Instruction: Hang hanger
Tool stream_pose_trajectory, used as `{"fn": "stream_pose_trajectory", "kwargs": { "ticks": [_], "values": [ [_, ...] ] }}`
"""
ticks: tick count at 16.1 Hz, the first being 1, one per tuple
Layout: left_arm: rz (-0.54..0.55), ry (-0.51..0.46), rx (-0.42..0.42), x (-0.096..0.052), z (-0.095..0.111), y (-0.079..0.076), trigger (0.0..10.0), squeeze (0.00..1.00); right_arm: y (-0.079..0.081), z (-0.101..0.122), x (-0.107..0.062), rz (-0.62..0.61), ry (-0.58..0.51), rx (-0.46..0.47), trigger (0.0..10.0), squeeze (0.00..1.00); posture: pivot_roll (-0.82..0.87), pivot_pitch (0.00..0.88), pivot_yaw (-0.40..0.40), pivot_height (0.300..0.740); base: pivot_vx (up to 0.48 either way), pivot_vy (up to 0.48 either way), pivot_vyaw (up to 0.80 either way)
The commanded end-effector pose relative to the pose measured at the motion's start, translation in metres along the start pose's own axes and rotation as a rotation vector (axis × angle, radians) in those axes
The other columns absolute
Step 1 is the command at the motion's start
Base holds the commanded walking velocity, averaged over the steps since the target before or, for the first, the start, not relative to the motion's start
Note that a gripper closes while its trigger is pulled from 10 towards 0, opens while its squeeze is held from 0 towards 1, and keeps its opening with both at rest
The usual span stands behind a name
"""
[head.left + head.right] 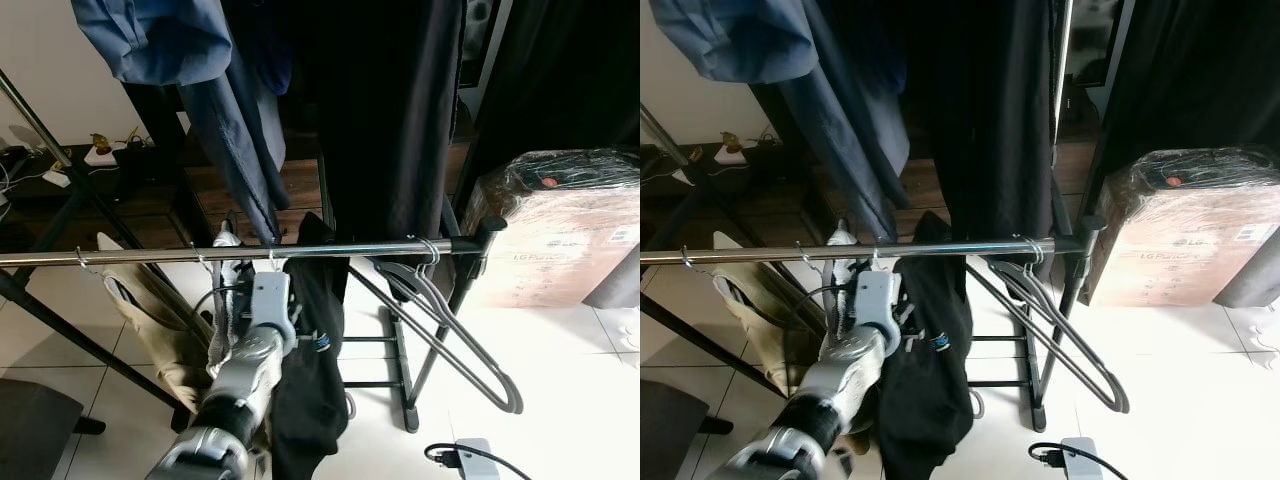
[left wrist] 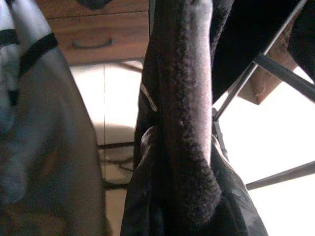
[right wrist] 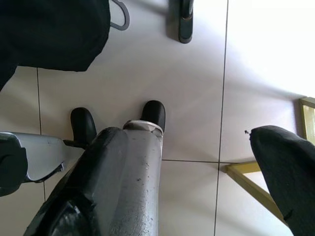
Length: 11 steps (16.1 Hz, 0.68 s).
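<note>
A chrome rail [image 1: 300,252] spans the rack. A black garment [image 1: 310,360] on its hanger [image 1: 272,262] hangs near the rail's middle, two empty grey hangers [image 1: 450,330] at its right end. The left gripper [image 1: 262,290] reaches up just under the rail beside the garment; whether its fingers are apart I cannot tell. The right gripper [image 3: 118,120] hangs over the floor tiles [image 3: 197,88], fingers [image 3: 155,114] apart.

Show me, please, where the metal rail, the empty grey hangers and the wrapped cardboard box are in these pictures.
metal rail [image 1: 350,249]: left eye view, bare stretch of the bar.
empty grey hangers [image 1: 470,355]: left eye view, lower sloping arm.
wrapped cardboard box [image 1: 560,240]: left eye view, front face of the box.
</note>
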State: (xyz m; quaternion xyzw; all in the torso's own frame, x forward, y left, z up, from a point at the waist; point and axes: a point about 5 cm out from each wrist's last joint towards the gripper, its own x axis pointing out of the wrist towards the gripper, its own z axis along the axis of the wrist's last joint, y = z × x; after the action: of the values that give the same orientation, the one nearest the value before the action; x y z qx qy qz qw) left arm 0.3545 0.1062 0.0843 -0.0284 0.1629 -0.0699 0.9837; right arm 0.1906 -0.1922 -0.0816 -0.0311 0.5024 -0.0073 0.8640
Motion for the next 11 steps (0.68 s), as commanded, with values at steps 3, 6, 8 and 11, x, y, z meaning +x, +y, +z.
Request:
{"fn": "stream_pose_trajectory", "kwargs": {
  "ticks": [3,6,8,11],
  "values": [
    [0.021,-0.036,0.081,-0.01,-0.002,0.017,0.0,0.0,0.002,-0.005,0.0,0.014,0.022,-0.004,10.0,0.0,-0.14,0.124,0.073,0.74,0.0,0.0,0.0],
    [0.013,-0.092,0.09,-0.018,-0.003,0.02,0.0,0.0,0.002,-0.005,0.0,0.016,0.021,-0.01,10.0,0.0,-0.14,0.11,0.073,0.74,0.0,0.0,0.0],
    [-0.03,-0.167,0.122,-0.027,0.004,0.017,0.0,0.0,0.002,-0.005,0.0,0.014,0.02,-0.009,10.0,0.0,-0.14,0.095,0.077,0.74,0.0,0.0,0.0],
    [-0.088,-0.187,0.181,-0.043,-0.001,0.016,0.0,0.0,0.003,-0.005,0.0,0.014,0.021,-0.008,10.0,0.0,-0.14,0.087,0.08,0.74,0.0,0.0,0.0]
  ]
}}
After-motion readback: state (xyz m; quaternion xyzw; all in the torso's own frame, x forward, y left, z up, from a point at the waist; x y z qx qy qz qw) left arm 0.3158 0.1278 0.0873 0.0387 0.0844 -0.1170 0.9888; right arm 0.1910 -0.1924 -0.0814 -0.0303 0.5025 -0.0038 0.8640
